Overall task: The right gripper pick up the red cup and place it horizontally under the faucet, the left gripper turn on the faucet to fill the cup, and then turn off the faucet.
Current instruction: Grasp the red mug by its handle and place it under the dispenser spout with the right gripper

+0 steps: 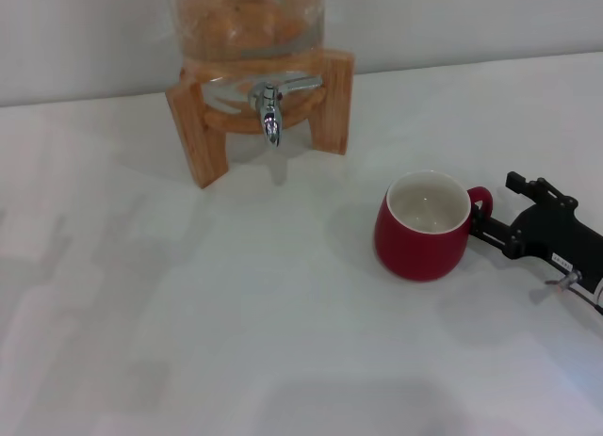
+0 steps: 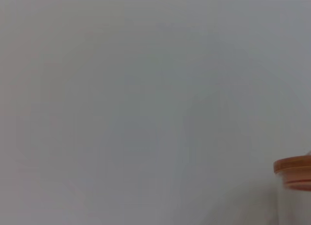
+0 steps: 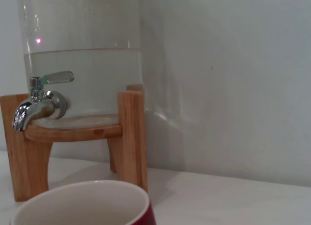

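The red cup (image 1: 424, 227) stands upright on the white table, right of centre, its white inside empty and its small handle turned to the right. My right gripper (image 1: 494, 208) lies low at the right edge, open, its black fingers on either side of the handle without closing on it. The chrome faucet (image 1: 270, 111) sticks out of the glass jar at the back, well left of and beyond the cup. In the right wrist view the cup's rim (image 3: 82, 203) is close and the faucet (image 3: 39, 101) stands beyond with its lever level. My left gripper is out of view.
The glass dispenser jar (image 1: 247, 17) rests on a wooden stand (image 1: 200, 125) against the back wall. The left wrist view shows only pale wall and a bit of the jar's orange lid (image 2: 294, 172). White tabletop (image 1: 188, 304) spreads left of and in front of the cup.
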`<state>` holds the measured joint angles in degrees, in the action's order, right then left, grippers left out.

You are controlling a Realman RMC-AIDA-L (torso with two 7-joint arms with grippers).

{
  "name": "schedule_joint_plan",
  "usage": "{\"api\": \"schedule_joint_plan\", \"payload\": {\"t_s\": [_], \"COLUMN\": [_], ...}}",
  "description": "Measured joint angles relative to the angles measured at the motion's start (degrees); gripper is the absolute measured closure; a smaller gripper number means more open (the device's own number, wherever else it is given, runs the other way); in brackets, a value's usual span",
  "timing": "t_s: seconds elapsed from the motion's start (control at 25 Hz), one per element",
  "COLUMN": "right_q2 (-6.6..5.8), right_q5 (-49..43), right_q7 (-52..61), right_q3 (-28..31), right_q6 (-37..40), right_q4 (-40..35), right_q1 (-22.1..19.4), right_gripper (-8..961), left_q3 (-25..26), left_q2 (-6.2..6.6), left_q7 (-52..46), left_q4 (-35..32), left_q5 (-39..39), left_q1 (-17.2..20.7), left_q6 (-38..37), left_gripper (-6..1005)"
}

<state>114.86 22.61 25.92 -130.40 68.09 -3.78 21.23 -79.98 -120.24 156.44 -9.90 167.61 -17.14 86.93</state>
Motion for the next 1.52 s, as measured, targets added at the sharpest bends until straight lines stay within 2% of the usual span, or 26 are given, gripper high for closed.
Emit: {"api": "schedule_joint_plan", "payload": {"t_s": [0.24,0.44,0.88,1.2,1.52], "right_q2": [0.01,0.02,0.01,0.01,0.01], "right_q5": [0.06,0.15,0.17,0.16,0.15], "right_q7": [0.09,0.34,0.44,0.22,0.13], "right_q3": [0.08,0.07,0.16,0.16,0.15], "right_q6": [-0.88,-1.68,-2.17,-2.20,-2.20], "right_q4": [0.00,-0.09,-0.27,-0.26,-0.16], "right_q1": [0.21,0.33,0.31,0.34,0.77], "right_gripper": [185,399,560,784,851], "left_q3": [0.00,0.00,0.00,0.00,0.00], "left_q2": [0.00,0.00,0.00,0.00,0.00], "left_q7": [0.00,0.00,0.00,0.00,0.00], "left_q4": [-0.06,-0.14,-0.12,-0.11,-0.11], "left_q5": [0.00,0.00,0.00,0.00,0.00], "left_q1": [0.00,0.00,-0.05,-0.17,-0.36], "left_q6": [0.00,-0.06,-0.32,-0.45,-0.43], "left_gripper": [147,147,147,147,147]}}
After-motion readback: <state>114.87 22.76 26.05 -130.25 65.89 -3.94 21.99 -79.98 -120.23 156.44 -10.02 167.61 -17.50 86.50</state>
